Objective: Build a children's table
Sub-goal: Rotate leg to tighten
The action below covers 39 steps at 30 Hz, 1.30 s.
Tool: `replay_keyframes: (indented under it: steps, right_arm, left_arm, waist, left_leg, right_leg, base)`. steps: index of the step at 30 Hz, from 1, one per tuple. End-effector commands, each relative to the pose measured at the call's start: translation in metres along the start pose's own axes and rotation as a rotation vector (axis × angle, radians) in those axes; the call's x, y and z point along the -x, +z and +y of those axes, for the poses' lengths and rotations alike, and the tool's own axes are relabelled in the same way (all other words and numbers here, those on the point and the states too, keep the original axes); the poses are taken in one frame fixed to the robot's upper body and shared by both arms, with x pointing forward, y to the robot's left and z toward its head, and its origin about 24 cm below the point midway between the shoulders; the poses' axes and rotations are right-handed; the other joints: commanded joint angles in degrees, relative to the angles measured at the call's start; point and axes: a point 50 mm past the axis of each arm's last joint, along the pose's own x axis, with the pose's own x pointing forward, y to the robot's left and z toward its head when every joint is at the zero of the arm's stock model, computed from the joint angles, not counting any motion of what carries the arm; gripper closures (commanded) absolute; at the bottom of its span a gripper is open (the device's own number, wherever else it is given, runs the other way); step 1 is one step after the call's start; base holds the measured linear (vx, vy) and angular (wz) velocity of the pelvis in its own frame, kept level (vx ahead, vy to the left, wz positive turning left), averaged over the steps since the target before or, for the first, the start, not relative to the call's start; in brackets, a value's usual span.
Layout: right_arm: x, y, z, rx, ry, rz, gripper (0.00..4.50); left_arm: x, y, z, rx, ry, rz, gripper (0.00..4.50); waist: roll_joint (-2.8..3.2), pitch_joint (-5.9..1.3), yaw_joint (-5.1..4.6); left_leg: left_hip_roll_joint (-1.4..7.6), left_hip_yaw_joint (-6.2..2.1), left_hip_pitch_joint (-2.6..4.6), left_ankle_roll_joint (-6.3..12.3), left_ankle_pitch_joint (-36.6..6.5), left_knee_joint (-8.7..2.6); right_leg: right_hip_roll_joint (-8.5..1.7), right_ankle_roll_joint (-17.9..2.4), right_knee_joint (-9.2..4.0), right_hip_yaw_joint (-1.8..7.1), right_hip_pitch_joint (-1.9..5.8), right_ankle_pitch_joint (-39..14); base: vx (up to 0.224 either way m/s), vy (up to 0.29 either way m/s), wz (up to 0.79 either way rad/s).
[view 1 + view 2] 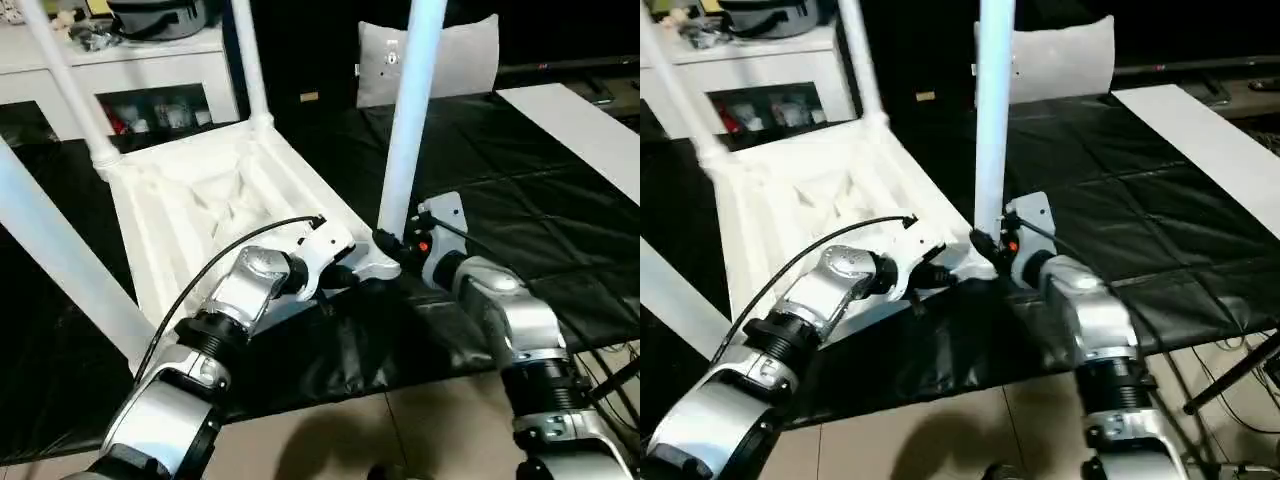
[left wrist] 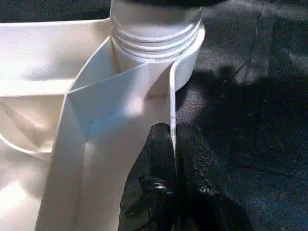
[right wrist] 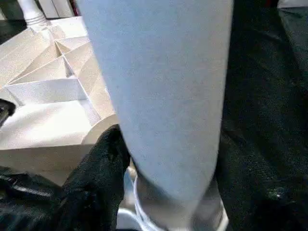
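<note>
The white table top (image 1: pixel 215 215) lies upside down on the black-covered surface, ribbed underside up. Three legs stand in its sockets: two at the far corners (image 1: pixel 65 85) (image 1: pixel 250 60) and one at the near left (image 1: pixel 60 265). A fourth leg (image 1: pixel 408 130) stands upright at the near right corner socket (image 2: pixel 154 45). My right gripper (image 1: pixel 392 245) is shut on this leg just above its base, one black finger (image 3: pixel 98 175) pressed against the tube. My left gripper (image 2: pixel 172 144) is shut on the top's thin side rim (image 2: pixel 172 103) just short of that socket.
A white cabinet with glass doors (image 1: pixel 150 75) stands at the back left, a grey bag (image 1: pixel 160 15) on it. A white cushion-like panel (image 1: pixel 445 55) stands behind the table, a white board (image 1: pixel 580 125) lies at the right. Tiled floor (image 1: pixel 400 430) begins at the surface's near edge.
</note>
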Motion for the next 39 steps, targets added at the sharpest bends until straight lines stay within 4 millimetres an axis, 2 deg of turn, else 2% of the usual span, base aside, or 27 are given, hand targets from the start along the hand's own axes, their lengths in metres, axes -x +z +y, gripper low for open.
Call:
replay_keyframes:
  steps: [1, 5, 6, 7, 8, 9, 11, 12, 13, 14, 15, 18, 19, 20, 22, 24, 29, 34, 39]
  right_arm:
    - [-0.004, -0.011, 0.017, -0.003, 0.109, 0.038, 1.53]
    - [0.011, -0.006, 0.005, 0.055, 0.184, 0.006, 1.19]
    - [0.011, -0.006, 0.005, 0.055, 0.184, 0.006, 1.19]
    - [0.018, -0.004, 0.000, 0.095, 0.244, 0.006, 1.06]
    - [0.023, -0.003, -0.002, 0.113, 0.282, 0.005, 0.97]
    - [0.028, -0.002, -0.003, 0.129, 0.319, 0.010, 0.93]
    - [0.033, -0.001, -0.006, 0.153, 0.360, 0.019, 0.66]
    - [0.037, 0.000, -0.007, 0.175, 0.379, 0.027, 0.66]
    - [0.037, 0.000, -0.007, 0.175, 0.379, 0.027, 0.66]
    - [0.046, 0.001, -0.013, 0.231, 0.447, 0.046, 0.66]
    - [0.049, 0.002, -0.015, 0.246, 0.470, 0.052, 0.66]
    - [0.054, 0.002, -0.016, 0.273, 0.530, 0.063, 0.66]
    - [0.060, 0.003, -0.017, 0.277, 0.609, 0.078, 0.66]
    - [0.062, 0.004, -0.017, 0.275, 0.638, 0.080, 0.91]
    - [0.065, 0.004, -0.017, 0.264, 0.684, 0.085, 0.91]
    - [0.066, 0.005, -0.016, 0.262, 0.715, 0.093, 1.16]
    - [0.068, 0.003, -0.011, 0.263, 0.799, 0.112, 1.47]
    - [0.066, 0.001, -0.008, 0.263, 0.827, 0.116, 1.90]
    - [0.063, -0.001, -0.004, 0.261, 0.841, 0.121, 2.43]
  left_arm:
    - [-0.001, 0.027, -0.007, -0.084, -0.049, -0.099, 4.50]
    - [0.010, 0.017, -0.003, -0.143, -0.107, -0.086, 4.50]
    - [0.010, 0.017, -0.003, -0.143, -0.107, -0.086, 4.50]
    - [0.014, 0.013, -0.002, -0.176, -0.142, -0.085, 4.50]
    - [0.017, 0.010, -0.001, -0.187, -0.162, -0.077, 4.50]
    - [0.020, 0.007, -0.001, -0.206, -0.188, -0.069, 4.50]
    - [0.023, 0.004, -0.001, -0.234, -0.229, -0.061, 4.50]
    - [0.026, 0.002, -0.002, -0.245, -0.254, -0.052, 4.50]
    - [0.026, 0.002, -0.002, -0.245, -0.254, -0.052, 4.50]
    - [0.033, -0.006, -0.001, -0.287, -0.332, -0.012, 4.50]
    - [0.036, -0.008, -0.001, -0.297, -0.350, 0.006, 4.50]
    - [0.040, -0.010, -0.001, -0.330, -0.396, 0.018, 4.50]
    - [0.044, -0.012, -0.002, -0.374, -0.460, 0.035, 4.50]
    - [0.046, -0.014, -0.002, -0.384, -0.487, 0.047, 4.50]
    - [0.049, -0.016, -0.003, -0.398, -0.527, 0.066, 4.50]
    - [0.050, -0.016, -0.004, -0.409, -0.551, 0.074, 4.50]
    - [0.052, -0.014, -0.005, -0.435, -0.595, 0.076, 4.50]
    - [0.050, -0.012, -0.006, -0.449, -0.609, 0.071, 4.50]
    - [0.048, -0.012, -0.008, -0.452, -0.621, 0.069, 4.50]
  waist:
    - [-0.46, -4.20, 0.57]
    - [-0.14, -4.62, 1.97]
    - [-0.14, -4.62, 1.97]
    - [-0.46, -4.71, 2.75]
    - [-0.56, -4.70, 3.03]
    - [-0.40, -4.64, 3.52]
    - [-0.40, -4.51, 4.16]
    - [-0.25, -4.57, 4.53]
    - [-0.23, -4.50, 5.00]
    - [-0.40, -4.51, 5.54]
    - [-0.34, -4.57, 6.01]
    - [-0.21, -4.53, 6.78]
    - [-0.26, -4.60, 7.08]
    - [-0.31, -4.66, 7.25]
    - [-0.40, -4.82, 7.78]
    - [-0.50, -4.80, 8.54]
    - [-0.90, -4.65, 9.37]
    - [-0.91, -4.50, 9.42]
    - [-0.89, -4.62, 9.47]
  left_leg:
    - [1.35, -0.86, -0.18, 5.31, -13.7, -3.63]
    - [1.66, -0.93, -0.80, 7.19, -8.3, -3.44]
    - [1.66, -0.93, -0.80, 7.19, -8.3, -3.44]
    - [1.65, -0.73, -0.71, 7.84, -7.7, -3.40]
    - [1.70, -0.73, -0.76, 8.02, -7.4, -3.40]
    - [1.69, -0.56, -0.66, 8.47, -7.3, -3.37]
    - [1.89, -0.45, -0.54, 8.08, -7.4, -3.42]
    - [1.89, -0.49, -0.38, 7.82, -7.5, -3.38]
    - [2.11, -0.47, -0.24, 7.29, -7.7, -3.47]
    - [2.23, -0.41, -0.05, 6.86, -8.0, -3.54]
    - [2.38, -0.44, -0.10, 6.80, -8.1, -3.51]
    - [2.47, -0.34, 0.05, 6.74, -8.8, -3.52]
    - [2.47, -0.35, 0.07, 6.67, -8.9, -3.54]
    - [2.51, -0.34, -0.08, 6.83, -8.8, -3.54]
    - [2.39, -0.22, -0.16, 7.10, -7.7, -3.37]
    - [2.45, -0.09, -0.15, 7.25, -6.7, -3.34]
    - [2.15, 0.30, -0.07, 6.78, -7.0, -3.36]
    - [1.94, 0.45, 0.12, 6.08, -8.2, -3.40]
    - [1.93, 0.42, 0.09, 6.14, -7.5, -3.36]
  right_leg:
    - [-3.97, -3.3, -4.22, 2.92, 3.44, -23.1]
    - [-4.17, -5.6, -2.86, 3.58, 3.72, -16.2]
    - [-4.17, -5.6, -2.86, 3.58, 3.72, -16.2]
    - [-4.13, -5.9, -2.67, 3.68, 3.83, -15.2]
    - [-4.14, -5.9, -2.53, 3.78, 3.89, -15.0]
    - [-4.11, -5.9, -2.52, 3.89, 3.73, -15.3]
    - [-4.08, -5.5, -2.56, 3.98, 3.47, -16.9]
    - [-4.09, -5.5, -2.54, 3.91, 3.40, -17.4]
    - [-4.04, -5.1, -2.58, 3.98, 3.27, -18.3]
    - [-4.11, -5.0, -2.62, 4.08, 3.08, -18.8]
    - [-4.10, -5.1, -2.23, 4.30, 3.11, -18.0]
    - [-4.09, -5.4, -2.13, 4.41, 2.85, -17.6]
    - [-4.22, -5.7, -2.04, 4.42, 2.86, -17.7]
    - [-4.16, -5.6, -1.95, 4.48, 2.99, -17.5]
    - [-4.12, -5.7, -1.73, 4.62, 2.94, -16.6]
    - [-4.12, -6.0, -1.55, 4.74, 2.69, -16.6]
    - [-3.94, -4.9, -1.87, 5.08, 2.44, -20.1]
    - [-3.82, -3.8, -2.41, 5.04, 2.29, -23.4]
    - [-3.76, -3.4, -2.40, 4.99, 2.24, -23.2]
  base:
    - [0.000, 0.000, 0.00]
    - [0.000, 0.000, 0.00]
    - [0.000, 0.000, 0.00]
    - [0.000, 0.000, 0.00]
    - [0.000, 0.000, 0.00]
    - [0.000, 0.000, 0.00]
    - [0.000, 0.000, 0.00]
    - [0.000, 0.000, 0.00]
    - [0.000, 0.000, 0.00]
    - [0.000, 0.000, 0.00]
    - [0.000, 0.000, 0.00]
    - [0.000, 0.000, 0.00]
    - [0.000, 0.000, 0.00]
    - [0.000, 0.000, 0.00]
    - [0.000, 0.000, 0.00]
    - [0.000, 0.000, 0.00]
    - [0.000, 0.000, 0.00]
    - [0.000, 0.000, 0.00]
    - [0.000, 0.000, 0.00]
